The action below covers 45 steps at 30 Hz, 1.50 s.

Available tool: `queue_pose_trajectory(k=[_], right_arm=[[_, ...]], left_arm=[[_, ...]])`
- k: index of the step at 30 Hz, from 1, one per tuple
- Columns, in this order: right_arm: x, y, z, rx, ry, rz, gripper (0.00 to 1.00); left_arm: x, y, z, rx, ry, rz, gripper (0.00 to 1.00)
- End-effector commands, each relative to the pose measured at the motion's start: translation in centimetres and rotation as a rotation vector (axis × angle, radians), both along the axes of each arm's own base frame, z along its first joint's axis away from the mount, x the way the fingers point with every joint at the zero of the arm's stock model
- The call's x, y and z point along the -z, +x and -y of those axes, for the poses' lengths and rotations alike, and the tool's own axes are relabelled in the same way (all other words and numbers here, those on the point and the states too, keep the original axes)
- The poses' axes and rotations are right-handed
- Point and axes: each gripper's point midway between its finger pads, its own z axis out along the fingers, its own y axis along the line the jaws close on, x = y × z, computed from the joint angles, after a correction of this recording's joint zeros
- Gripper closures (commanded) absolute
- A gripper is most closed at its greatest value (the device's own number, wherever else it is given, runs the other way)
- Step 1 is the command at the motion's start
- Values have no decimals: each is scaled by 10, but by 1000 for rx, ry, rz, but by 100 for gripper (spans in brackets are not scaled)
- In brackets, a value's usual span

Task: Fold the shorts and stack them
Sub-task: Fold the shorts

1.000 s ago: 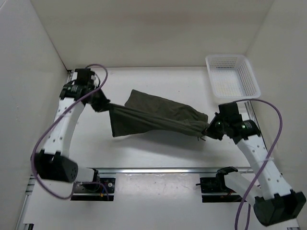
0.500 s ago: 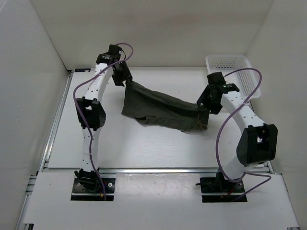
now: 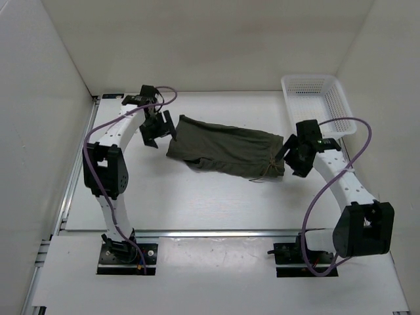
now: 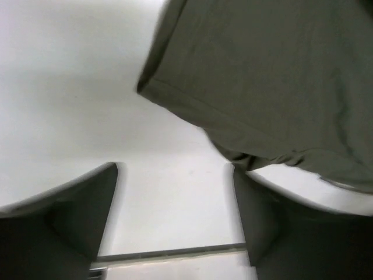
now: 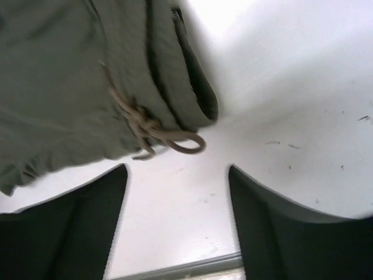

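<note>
Both arms have let go and drawn back since half a second ago: from above, the dark olive-green soft fabric shorts point(image 3: 226, 147) lie on the white worktop point(image 3: 197, 200) between the left fingers point(image 3: 153, 136) and the right fingers point(image 3: 293, 158), with the white plastic mesh basket point(image 3: 342, 108) beyond. The left wrist view adds wide-spread fingers point(image 4: 70, 216) over bare worktop, a hem point(image 4: 175, 102) just ahead. The right wrist view shows the tan drawstring knot point(image 5: 143, 123), just ahead of wide, empty fingers point(image 5: 64, 216).

Left arm point(image 3: 113, 130) and right arm point(image 3: 342, 182) have white shells and black joints; purple cables point(image 3: 311, 209) loop behind the black left pincer point(image 3: 157, 134) and right pincer point(image 3: 293, 159).
</note>
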Motion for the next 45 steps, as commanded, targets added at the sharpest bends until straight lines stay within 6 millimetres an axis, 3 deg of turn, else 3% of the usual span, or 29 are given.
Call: queue_pose_trajectory(k=[1, 3, 7, 15, 18, 19, 20, 21, 22, 23, 25, 30, 31, 34, 37, 39, 42, 43, 45], right_arm=[[18, -12, -19, -22, 176, -29, 18], [23, -10, -22, -15, 210, -40, 11], [36, -2, -24, -3, 234, -67, 8], [68, 29, -24, 16, 241, -83, 9], [84, 39, -25, 18, 240, -96, 19], [81, 46, -25, 8, 237, -85, 29], [81, 51, -26, 7, 237, -74, 36], [80, 55, -26, 6, 238, -71, 45], [77, 57, -30, -15, 233, -61, 57], [69, 64, -33, -35, 231, -35, 84], [59, 66, -36, -53, 220, -24, 100], [25, 62, -41, -111, 142, 22, 100], [23, 59, -42, -124, 130, 27, 100], [16, 41, -36, -125, 98, 32, 100], [33, 20, -27, -119, 61, -6, 100], [46, 11, -19, -102, 26, -40, 100], [52, 10, -17, -89, 19, -51, 100], [55, 7, -16, -89, 18, -60, 100], [55, 7, -16, -89, 18, -60, 100]], left_arm=[[17, -20, 18, 36, -96, -16, 1], [33, -28, 23, 49, -97, -59, 0], [57, -26, 31, 62, -108, -104, 0], [79, 2, 43, 44, -119, -111, 4], [77, 15, 49, 40, -113, -85, 25], [80, 19, 48, 36, -102, -82, 39], [75, 20, 48, 36, -103, -79, 77], [71, 27, 48, 34, -97, -67, 90], [71, 28, 45, 28, -78, -70, 90], [67, 31, 43, 22, -63, -63, 90], [53, 33, 31, 0, -2, -40, 90], [7, 34, 14, -47, 12, 64, 90], [-7, 28, 12, -48, 6, 87, 90], [-20, 12, 10, -35, -1, 96, 90], [-9, 8, 17, -17, -15, 68, 90], [-1, 16, 23, -8, -13, 59, 90], [14, 35, 27, 1, -3, 35, 90], [9, 44, 30, 1, -8, 52, 90], [22, 43, 33, 29, 9, 14, 90]])
